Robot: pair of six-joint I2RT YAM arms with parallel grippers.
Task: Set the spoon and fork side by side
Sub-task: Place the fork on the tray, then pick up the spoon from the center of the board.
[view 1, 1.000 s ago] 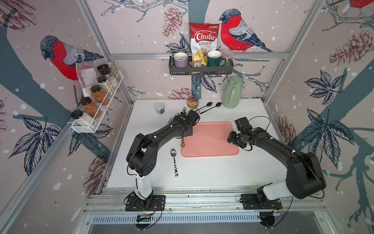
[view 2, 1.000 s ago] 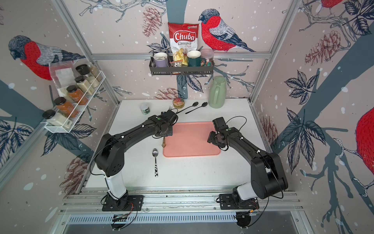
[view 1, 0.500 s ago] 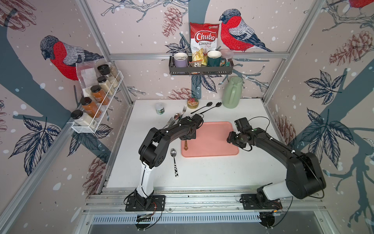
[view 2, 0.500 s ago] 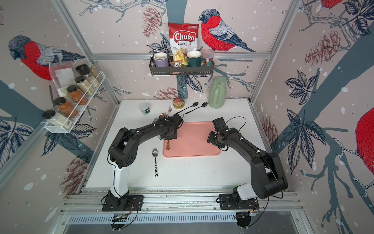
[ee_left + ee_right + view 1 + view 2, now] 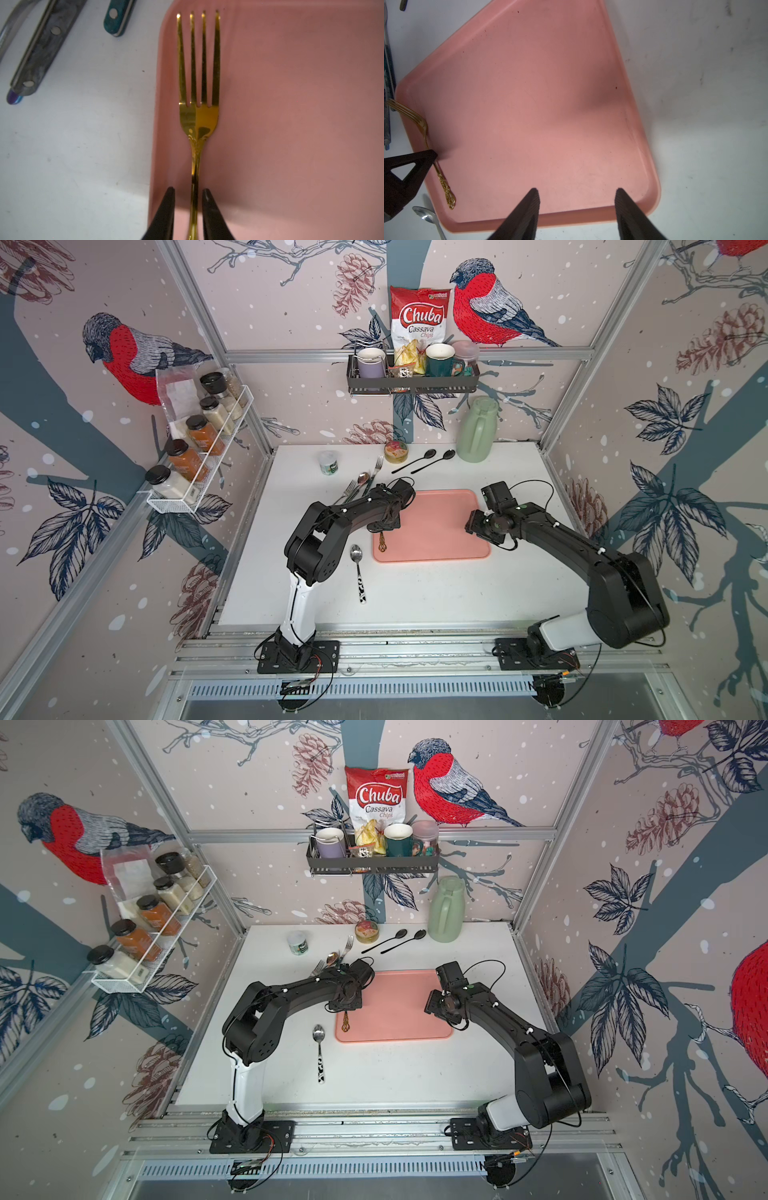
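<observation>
- The gold fork (image 5: 198, 116) lies flat on the pink tray (image 5: 291, 104), along its left edge, tines pointing toward the back wall.
- The left gripper (image 5: 188, 190) straddles the fork's handle with its jaws slightly apart and a gap on each side, so it is not clamped.
- The spoon (image 5: 356, 555) rests on the white table (image 5: 436, 597), just off the tray's near left corner.
- The right gripper (image 5: 577, 190) hovers over the tray's right side, jaws parted, holding nothing.

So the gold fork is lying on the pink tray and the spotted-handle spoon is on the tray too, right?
No. The gold fork does lie on the pink tray, but the spotted-handle spoon lies off it, on the white table beside the tray; both top views show it.
</observation>
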